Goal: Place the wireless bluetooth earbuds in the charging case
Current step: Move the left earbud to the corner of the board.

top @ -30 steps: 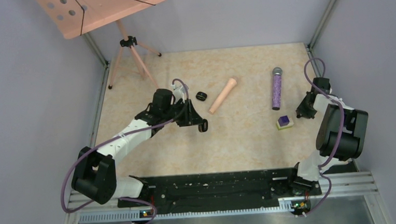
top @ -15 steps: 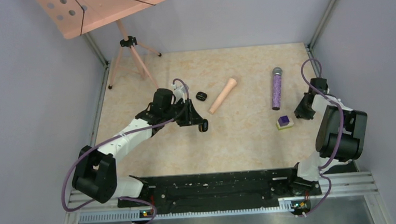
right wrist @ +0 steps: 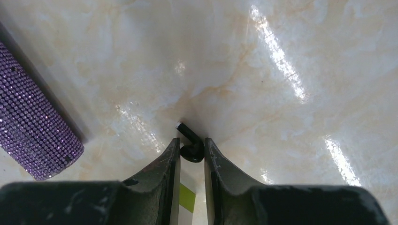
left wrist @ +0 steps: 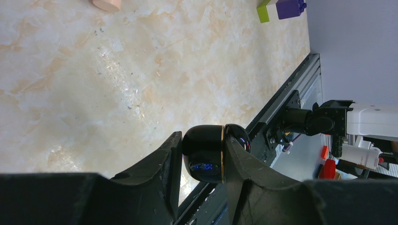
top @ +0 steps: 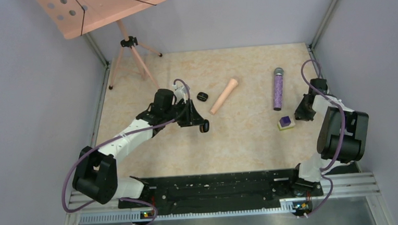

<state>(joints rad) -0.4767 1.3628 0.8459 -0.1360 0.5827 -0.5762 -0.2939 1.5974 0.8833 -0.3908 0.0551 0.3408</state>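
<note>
Earbud (right wrist: 191, 152) and charging case (left wrist: 206, 151) are each held well apart, likely so you can bring one to the other. Your right gripper (right wrist: 191, 145) has jaws nearly closed, pinching the earbud down at the table (right wrist: 291, 70). Your left gripper (left wrist: 202, 140) grips the case across its sides, jaws narrow.

The charging case (left wrist: 204, 152) is black, the microphone (top: 278, 89) glittery purple.

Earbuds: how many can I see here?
1 earbud, between the fingers of the right gripper. Others may be hidden, perhaps in the case.
</note>
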